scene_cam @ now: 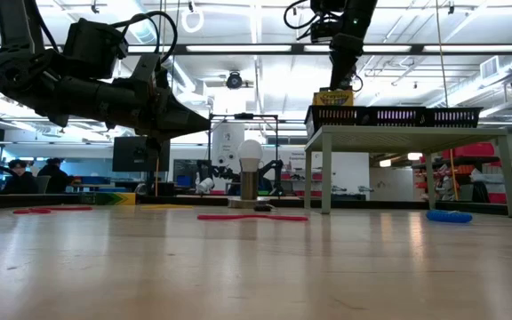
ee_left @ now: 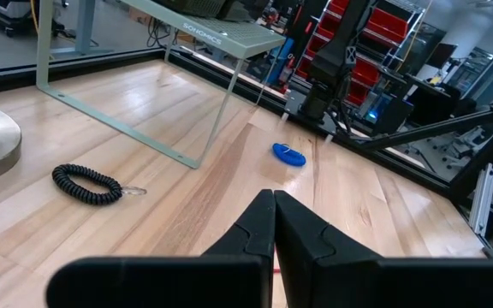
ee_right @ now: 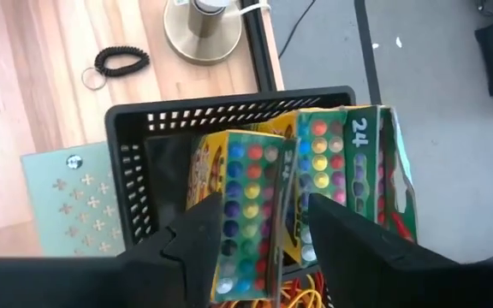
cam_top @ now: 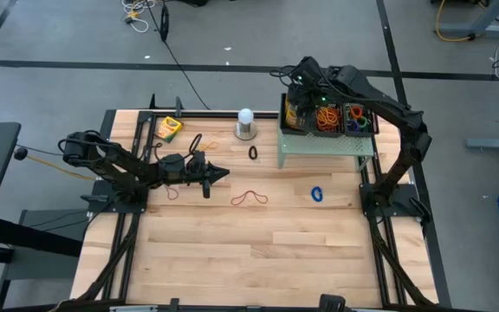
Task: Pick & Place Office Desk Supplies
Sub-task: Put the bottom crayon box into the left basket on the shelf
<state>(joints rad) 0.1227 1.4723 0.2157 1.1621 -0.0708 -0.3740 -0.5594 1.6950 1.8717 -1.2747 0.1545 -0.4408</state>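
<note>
R gripper (ee_right: 264, 235) over basket (ee_right: 135, 162) on riser (cam_top: 323, 143), fingers parted either side of crayon box (ee_right: 246, 210) stood inside, prob. about to grip it; L gripper (ee_left: 274, 224) shut, empty, waiting mid-table.

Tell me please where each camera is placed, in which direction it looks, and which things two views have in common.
High: above, looking straight down; table, both arms.
Low: at tabletop height, looking level into the room; both arms hang from above.
Left wrist: on the left arm, over its shut left tool toward the blue band.
Right wrist: looking down past the right tool at a crayon box in a black basket.
Shared: the black coil shows in both wrist views.
</note>
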